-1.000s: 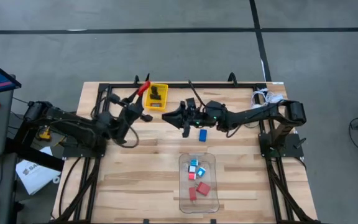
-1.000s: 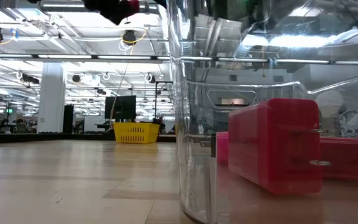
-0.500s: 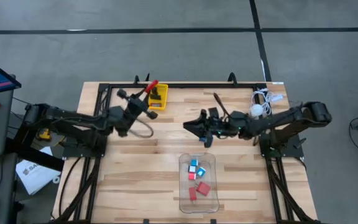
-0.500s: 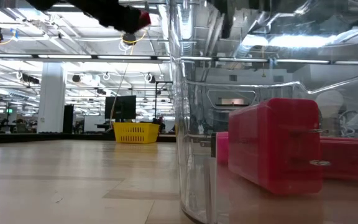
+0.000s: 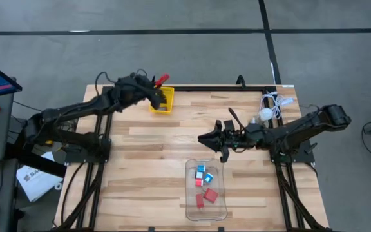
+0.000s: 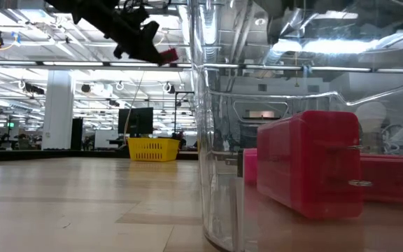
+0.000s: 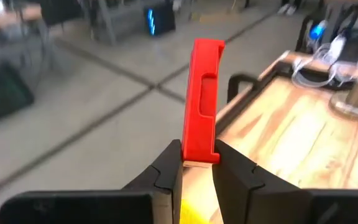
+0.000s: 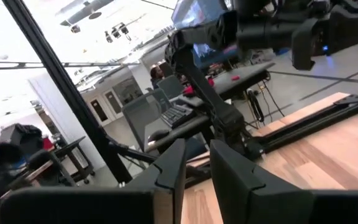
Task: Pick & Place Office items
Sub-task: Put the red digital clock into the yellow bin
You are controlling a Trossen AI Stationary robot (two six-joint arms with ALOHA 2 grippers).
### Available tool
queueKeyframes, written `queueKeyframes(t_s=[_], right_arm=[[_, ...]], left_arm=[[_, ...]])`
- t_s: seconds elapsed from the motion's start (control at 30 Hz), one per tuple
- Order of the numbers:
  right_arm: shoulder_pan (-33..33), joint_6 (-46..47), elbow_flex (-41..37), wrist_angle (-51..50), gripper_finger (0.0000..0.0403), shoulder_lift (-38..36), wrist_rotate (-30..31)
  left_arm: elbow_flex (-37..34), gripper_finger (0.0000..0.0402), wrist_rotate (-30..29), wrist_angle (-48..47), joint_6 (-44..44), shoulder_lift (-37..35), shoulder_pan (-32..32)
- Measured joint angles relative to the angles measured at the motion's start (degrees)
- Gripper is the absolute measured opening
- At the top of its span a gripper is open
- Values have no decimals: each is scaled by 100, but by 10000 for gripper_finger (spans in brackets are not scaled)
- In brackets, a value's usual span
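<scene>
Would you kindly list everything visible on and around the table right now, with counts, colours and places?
Yellow tray: one, yellow, far edge of the table, dark pieces inside.
Clear bin: one, transparent, near centre of the table.
Red blocks: two, red, lying in the bin.
White-and-cyan bits: about three, in the bin's far half.
Red piece: one, red, clamped upright in the left end effector.
Lamp-like object: one, white, far right corner, cable beside it.
Table: one, pale wood.
Left end effector: dark, above the yellow tray.
Right end effector: dark, mid-table beyond the bin, carrying nothing visible.
</scene>
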Motion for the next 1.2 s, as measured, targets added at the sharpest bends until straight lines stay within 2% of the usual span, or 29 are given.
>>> queueKeyframes(t_s=[0.13,0.23,0.33,0.53,0.73,1.2], right_arm=[[-2,28,-157,-8,67,-94,123],[8,49,-239,8,67,-114,147],[70,96,-305,28,67,-112,208],[267,73,-335,46,67,-114,415],[492,-43,-335,4,67,-112,489],[826,-171,-335,-46,67,-112,863]], left_arm=[[200,58,321,-812,-441,116,538],[214,58,756,-1058,-738,346,900],[214,58,896,-1186,-788,768,1091],[214,58,1088,-702,-1095,1582,1124],[210,58,1028,-756,-1202,2169,1186],[210,58,929,-795,-2250,2353,892]])
